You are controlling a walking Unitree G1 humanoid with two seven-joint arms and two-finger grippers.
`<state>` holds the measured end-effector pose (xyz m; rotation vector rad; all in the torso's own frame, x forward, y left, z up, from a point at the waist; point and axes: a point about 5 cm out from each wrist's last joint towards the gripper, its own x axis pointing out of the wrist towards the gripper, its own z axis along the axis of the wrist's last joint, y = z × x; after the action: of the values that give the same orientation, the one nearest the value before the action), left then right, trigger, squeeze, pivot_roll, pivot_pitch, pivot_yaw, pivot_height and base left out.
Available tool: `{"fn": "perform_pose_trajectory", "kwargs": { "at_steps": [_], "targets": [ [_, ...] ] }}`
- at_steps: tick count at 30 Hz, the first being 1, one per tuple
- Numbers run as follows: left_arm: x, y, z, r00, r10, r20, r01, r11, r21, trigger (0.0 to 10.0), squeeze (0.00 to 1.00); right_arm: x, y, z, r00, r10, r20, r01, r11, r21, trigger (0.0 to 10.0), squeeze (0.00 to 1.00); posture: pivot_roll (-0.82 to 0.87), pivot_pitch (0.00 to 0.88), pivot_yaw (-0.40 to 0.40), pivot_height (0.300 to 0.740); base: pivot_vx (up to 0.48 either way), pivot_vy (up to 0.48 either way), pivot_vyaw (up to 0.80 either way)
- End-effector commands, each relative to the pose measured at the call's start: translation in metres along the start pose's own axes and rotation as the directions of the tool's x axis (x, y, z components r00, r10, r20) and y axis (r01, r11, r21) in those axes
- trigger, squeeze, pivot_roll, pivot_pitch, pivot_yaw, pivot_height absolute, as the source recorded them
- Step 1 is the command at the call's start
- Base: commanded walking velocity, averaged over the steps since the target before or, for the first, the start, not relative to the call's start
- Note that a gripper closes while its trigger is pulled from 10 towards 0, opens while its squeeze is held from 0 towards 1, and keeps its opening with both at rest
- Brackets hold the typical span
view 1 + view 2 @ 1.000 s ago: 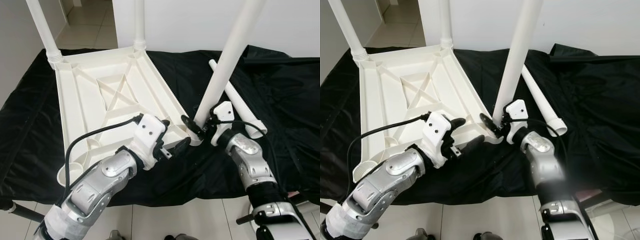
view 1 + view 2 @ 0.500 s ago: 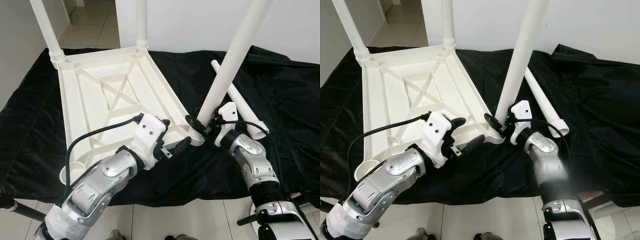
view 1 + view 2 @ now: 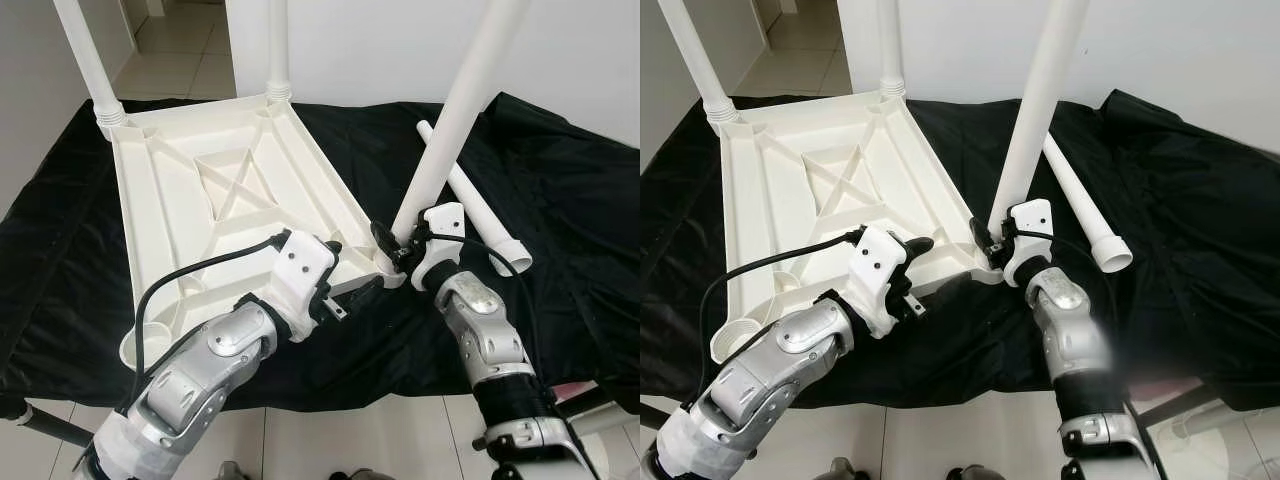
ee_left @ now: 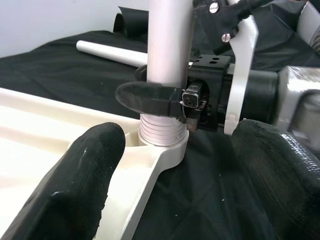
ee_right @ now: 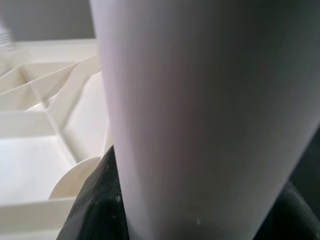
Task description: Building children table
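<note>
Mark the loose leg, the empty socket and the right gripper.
Loose leg point(image 3: 1080, 200), right eye view, middle of its shaft.
Empty socket point(image 3: 728, 339), right eye view, its round rim.
Right gripper point(image 3: 392, 243), left eye view, between its fingertips on the held leg.

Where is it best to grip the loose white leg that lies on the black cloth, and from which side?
Grip the loose leg mid-shaft from above, fingers across its width. It lies flat on the black cloth, a smooth round tube, so the middle is probably balanced; its flared open end is wider and harder to close on.
</note>
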<state>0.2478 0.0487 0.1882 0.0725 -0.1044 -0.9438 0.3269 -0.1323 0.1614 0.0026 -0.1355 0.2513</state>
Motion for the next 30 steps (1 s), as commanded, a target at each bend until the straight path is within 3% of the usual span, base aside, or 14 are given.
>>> {"fn": "perform_pose_trajectory", "kwargs": {
  "at_steps": [1,3,6,7,13,17,20,21,22,28,29,30],
  "targets": [
    [0.0,-0.008,-0.005,0.993,-0.116,-0.012,0.116,0.993,-0.006,10.0,0.0,-0.007,0.006,-0.014,0.995,-0.072,-0.069,0.076,0.996,0.056,10.0,0.0,-0.05,0.114,-0.03,0.74,0.0,0.0,0.0],
    [0.0,-0.007,-0.006,0.994,-0.112,-0.011,0.112,0.994,-0.007,10.0,0.0,-0.014,0.015,-0.013,0.982,-0.179,-0.059,0.184,0.979,0.082,10.0,0.0,-0.05,0.116,-0.03,0.74,0.0,0.0,0.0],
    [0.0,-0.007,-0.006,0.994,-0.111,-0.011,0.111,0.994,-0.006,10.0,0.0,-0.017,0.02,-0.01,0.967,-0.252,-0.038,0.255,0.964,0.079,10.0,0.0,-0.05,0.116,-0.03,0.74,0.0,0.0,0.0],
    [0.0,-0.004,-0.007,0.994,-0.108,-0.015,0.108,0.994,0.002,10.0,0.0,-0.022,0.026,-0.006,0.926,-0.377,-0.021,0.377,0.92,0.102,10.0,0.0,-0.05,0.116,-0.03,0.74,0.0,0.0,0.0],
    [-0.002,0.001,-0.006,0.994,-0.106,-0.018,0.107,0.994,0.014,10.0,0.0,-0.023,0.032,-0.003,0.935,-0.353,-0.017,0.353,0.929,0.114,10.0,0.0,-0.06,0.118,-0.025,0.74,0.0,0.0,0.0],
    [-0.004,0.004,-0.006,0.993,-0.115,-0.025,0.115,0.993,0.035,10.0,0.0,-0.026,0.019,-0.002,0.919,-0.393,-0.031,0.394,0.911,0.121,10.0,0.0,-0.06,0.117,-0.028,0.74,0.0,0.0,0.0],
    [-0.005,0.005,-0.006,0.993,-0.115,-0.024,0.116,0.993,0.036,10.0,0.0,-0.026,0.019,-0.001,0.92,-0.391,-0.027,0.391,0.913,0.114,10.0,0.0,-0.05,0.115,-0.029,0.74,0.0,0.0,0.0],
    [-0.005,0.005,-0.006,0.993,-0.115,-0.025,0.116,0.993,0.037,10.0,0.0,-0.026,0.018,0.0,0.92,-0.39,-0.022,0.39,0.914,0.114,10.0,0.63,-0.05,0.114,-0.031,0.74,0.0,0.0,0.0],
    [-0.005,0.006,-0.006,0.993,-0.115,-0.024,0.116,0.992,0.039,10.0,0.0,-0.026,0.018,0.002,0.928,-0.374,-0.012,0.372,0.92,0.123,10.0,1.0,-0.05,0.114,-0.031,0.74,0.0,0.0,0.0],
    [-0.005,0.006,-0.006,0.993,-0.115,-0.024,0.115,0.992,0.042,10.0,0.0,-0.024,0.011,0.006,0.947,-0.318,0.036,0.313,0.944,0.099,10.0,1.0,-0.05,0.112,-0.031,0.74,0.0,0.0,0.0],
    [-0.005,0.006,-0.006,0.993,-0.114,-0.022,0.115,0.992,0.043,10.0,0.0,-0.024,0.007,0.007,0.961,-0.271,0.052,0.266,0.96,0.091,10.0,0.22,-0.05,0.11,-0.03,0.74,0.0,0.0,0.0],
    [-0.005,0.005,-0.006,0.993,-0.115,-0.022,0.116,0.992,0.043,10.0,0.0,-0.024,0.005,0.008,0.974,-0.219,0.063,0.214,0.974,0.079,10.0,0.0,-0.05,0.11,-0.03,0.74,0.0,0.0,0.0]
  ]
}}
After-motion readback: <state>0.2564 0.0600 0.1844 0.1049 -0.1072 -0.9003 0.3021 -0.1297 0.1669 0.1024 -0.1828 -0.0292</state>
